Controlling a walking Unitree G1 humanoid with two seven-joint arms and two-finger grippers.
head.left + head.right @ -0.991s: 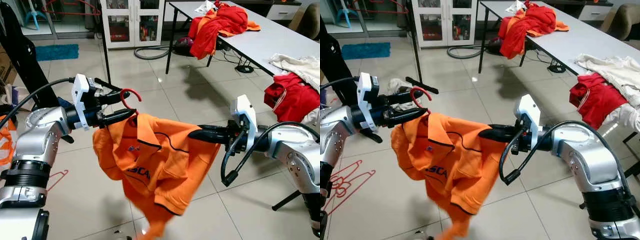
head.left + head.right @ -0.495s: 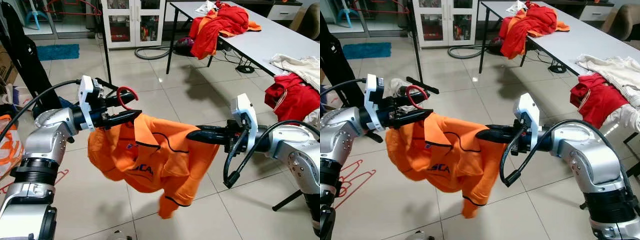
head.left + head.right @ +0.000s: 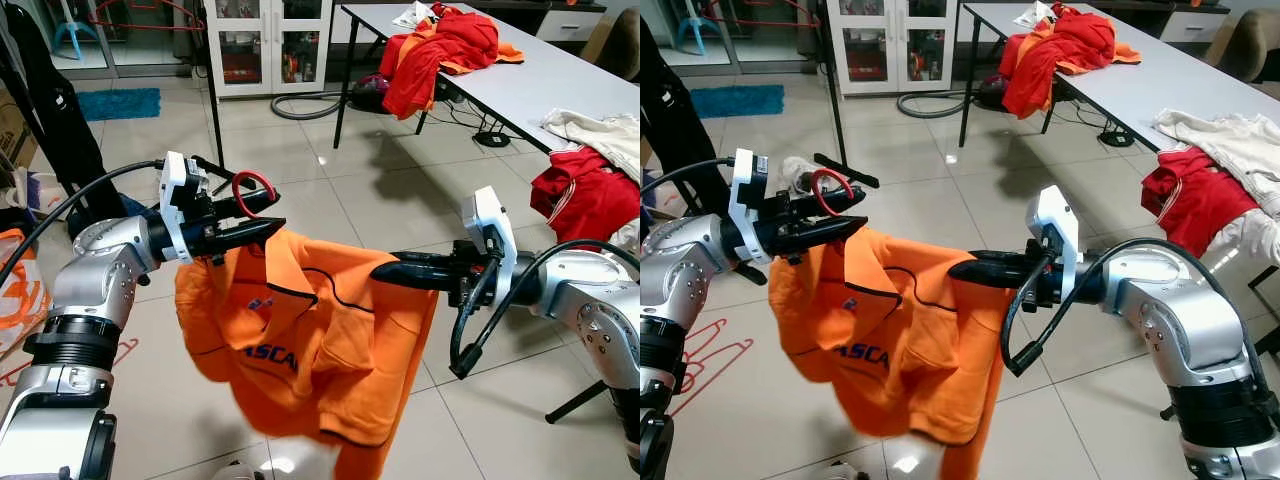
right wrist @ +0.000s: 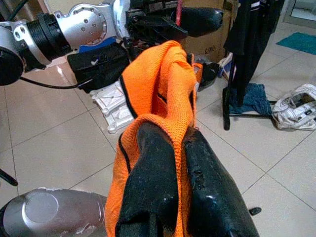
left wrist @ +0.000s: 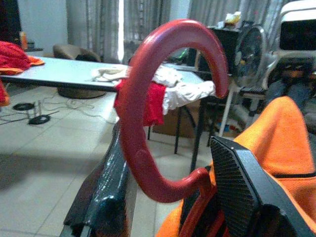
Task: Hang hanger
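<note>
An orange polo shirt [image 3: 320,350] hangs on a red hanger whose hook [image 3: 250,190] sticks up at the collar. My left gripper [image 3: 272,212] is open around the hanger's neck just under the hook [image 5: 143,123], with the orange collar [image 5: 281,138] beside its fingers [image 5: 242,197]. My right gripper [image 3: 378,272] is shut on the shirt's far shoulder and holds it out level. In the right wrist view the orange cloth [image 4: 158,84] is pinched between the two black fingers [image 4: 148,173]. The shirt's body dangles freely above the tiled floor between the two arms.
A long white table [image 3: 560,80] at the back right carries a red and orange clothes pile [image 3: 440,45] and a red garment [image 3: 585,195]. A rack pole [image 3: 212,100] and white cabinet [image 3: 265,45] stand behind. Black clothing [image 3: 50,120] hangs at the left. Red hangers [image 3: 690,360] lie on the floor.
The shirt's lower part, swung up and bunched half a second ago, has dropped and now hangs straight down. The right gripper keeps its hold, the left is open, and both have barely moved.
</note>
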